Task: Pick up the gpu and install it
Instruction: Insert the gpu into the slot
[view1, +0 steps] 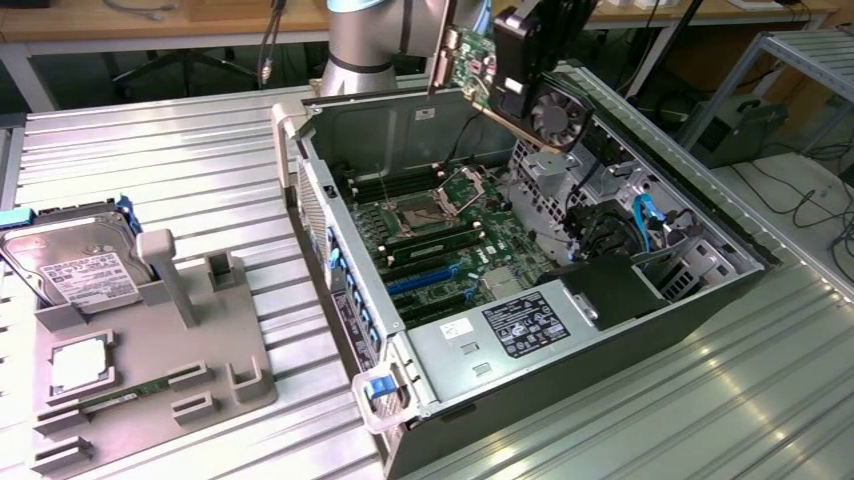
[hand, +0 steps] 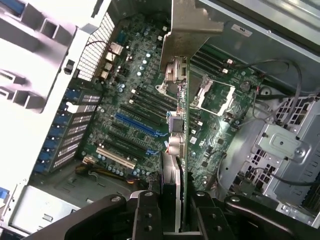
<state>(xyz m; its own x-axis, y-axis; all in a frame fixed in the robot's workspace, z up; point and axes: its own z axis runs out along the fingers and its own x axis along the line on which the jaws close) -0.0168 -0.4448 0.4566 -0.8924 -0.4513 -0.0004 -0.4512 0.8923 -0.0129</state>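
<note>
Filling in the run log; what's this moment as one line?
gripper: shut on gpu | gpu: held over motherboard, not seated | case: open

Open case (view1: 387, 130) lies on its side on the worktop (view1: 160, 140), centre to the exterior view's right. Motherboard (view1: 441, 235) is flat on the case floor, power supply (view1: 527, 325) in the near end. gpu (view1: 534, 85) hangs edge-down between the jaws, above the case's far end, apart from the motherboard. Parts holder (view1: 200, 350) is on the worktop at the exterior view's left, beside the case. Hard drive (view1: 74, 270) leans in its far slot, CPU (view1: 80, 365) nearer, memory stick (view1: 134, 390) nearest.
</note>
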